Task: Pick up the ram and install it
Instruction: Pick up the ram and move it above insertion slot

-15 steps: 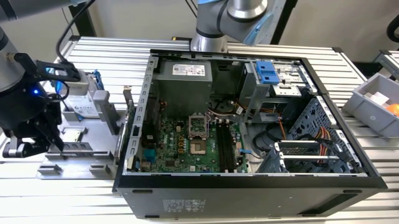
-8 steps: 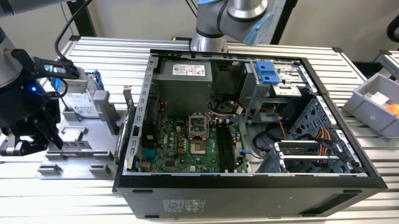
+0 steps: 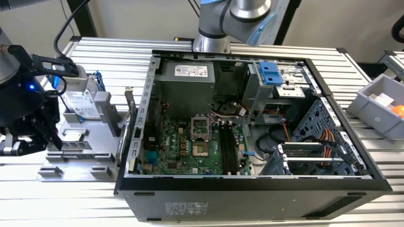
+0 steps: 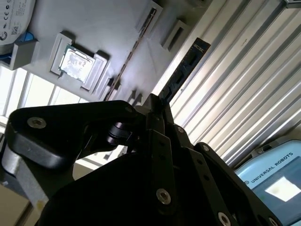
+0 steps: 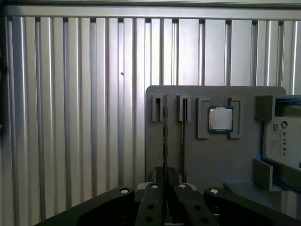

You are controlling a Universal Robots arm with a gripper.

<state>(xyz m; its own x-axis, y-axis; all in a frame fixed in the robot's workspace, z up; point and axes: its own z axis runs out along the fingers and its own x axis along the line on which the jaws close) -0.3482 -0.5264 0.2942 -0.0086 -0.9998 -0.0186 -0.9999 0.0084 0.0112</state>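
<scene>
Where the exterior view's left edge meets it, the gripper [image 3: 39, 131] hangs by the gray tray [image 3: 69, 163], fingers pinched narrow on 1 end of the ram [image 4: 184, 69]; in the second wrist view the stick's long axis runs straight out from the fingertips. Motherboard slots [image 3: 228, 147] lie well apart toward the exterior view's right, inside the open case [image 3: 252, 194].

Exterior view: even, soft light. Ribbed tabletop [image 3: 107, 52] bright, mild sheen; inside of the open computer case [image 3: 252, 189] dim, corners in shadow. Second wrist view: hard glare streaks on the ribs, some blown to white; my fingers [image 4: 160, 155] near-black, the ram [image 4: 186, 70] pinched in them a dark strip against the shine. First wrist view: dimmer, bluish, soft reflections.
</scene>
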